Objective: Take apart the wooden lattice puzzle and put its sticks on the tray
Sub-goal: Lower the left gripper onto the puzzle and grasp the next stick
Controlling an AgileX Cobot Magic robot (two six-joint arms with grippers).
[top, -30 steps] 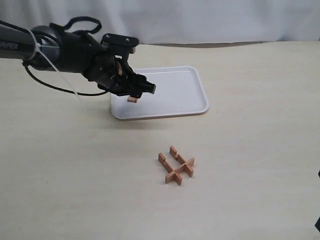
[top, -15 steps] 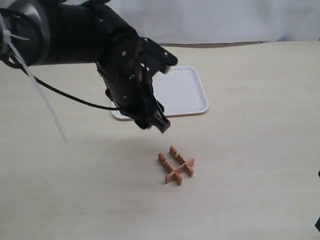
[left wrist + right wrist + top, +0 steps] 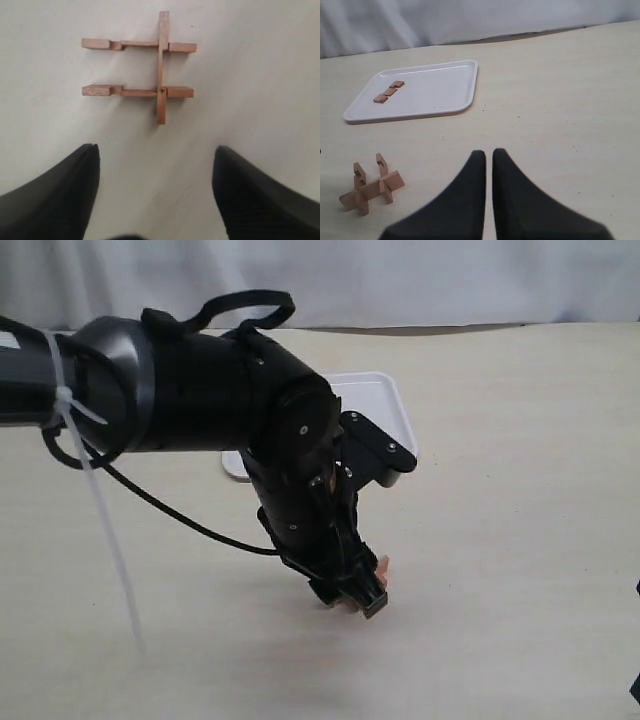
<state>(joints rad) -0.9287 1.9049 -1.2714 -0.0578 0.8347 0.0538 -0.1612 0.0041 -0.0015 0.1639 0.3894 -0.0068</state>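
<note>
Moved since a second ago: left arm, from over the tray at upper centre of the exterior view down to the puzzle point(image 3: 161, 70) at lower centre. It carried no stick then; its jaws were already open.

Left gripper point(image 3: 155, 150): jaws spread wide and empty, poised just short of the puzzle.
Right gripper point(image 3: 488, 157): jaws closed together on nothing, well apart from the puzzle.
Puzzle: on the table point(image 3: 560, 100), lower left of the right wrist view. Three sticks remain, two parallel and one crossing (fourth place vacant).
Tray point(image 3: 445, 90): upper left of the right wrist view. One stick point(image 3: 389, 92) lies near its left end.

Step in hand, by judgement: take the next stick. The single crossing stick looks the likeliest candidate. The jaws should straddle it squarely and draw it straight out of the notches, lest the other two be dragged along.

Views compared: the exterior view hides nearly all the puzzle and much of the tray behind the arm. The left wrist view gives the puzzle's layout from above. Only the right wrist view shows the stick on the tray.
</note>
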